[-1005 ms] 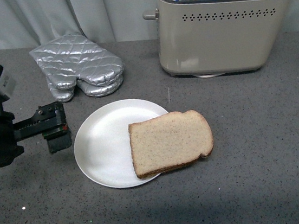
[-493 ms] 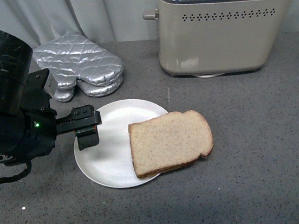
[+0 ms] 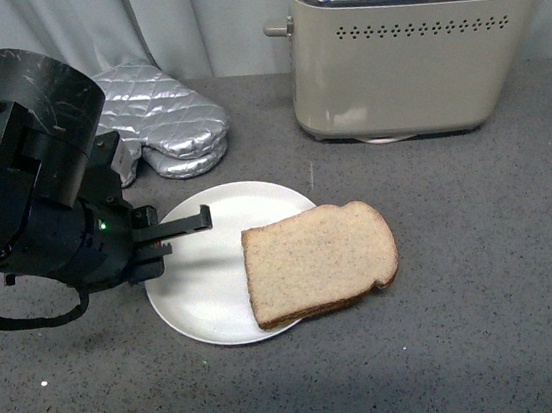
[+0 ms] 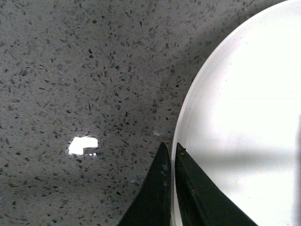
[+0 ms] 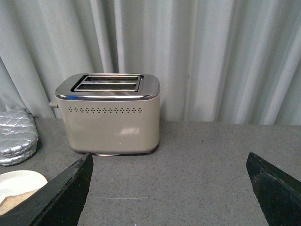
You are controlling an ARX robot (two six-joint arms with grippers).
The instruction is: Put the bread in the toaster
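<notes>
Wholewheat bread (image 3: 320, 259), one slice, lying half on one white plate (image 3: 201, 296), crust end overhanging grey speckled desk (image 3: 492, 321). One beige toaster (image 3: 408, 49), two slots on top, standing behind, well apart from bread. Left fingers (image 4: 160, 193), two, pressing nearly together, thin slit between, tips sitting at plate rim; pinching rim or not, cannot tell. Right fingers (image 5: 66, 188), two, spreading wide, holding nothing. Silver quilted mitt (image 3: 160, 120) resting near curtain.
</notes>
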